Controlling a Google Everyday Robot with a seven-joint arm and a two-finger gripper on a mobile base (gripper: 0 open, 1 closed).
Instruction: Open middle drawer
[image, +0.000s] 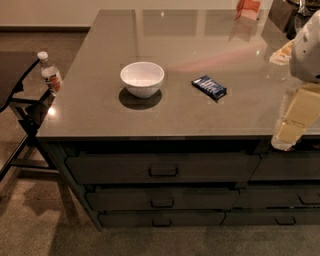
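Bottom drawer (161, 219): the thinnest front, lowest in the frame, looks shut.
Middle drawer (125, 198): lower centre of the frame, between the thin front and the taller top drawer (115, 168). It sits flush with its neighbours, so I judge it closed.
Handle (162, 203): the small black loop at the middle drawer's centre, with nothing touching it.
Claw (289, 131): at the right edge of the frame by the worktop's front lip, well apart from that handle. Its fingers are apart.
Worktop (100, 115): carries a white bowl (142, 79) and a dark blue snack bar (209, 86).
Progress: as I read it, nothing is done yet. The reach, grip and pull are all still left.
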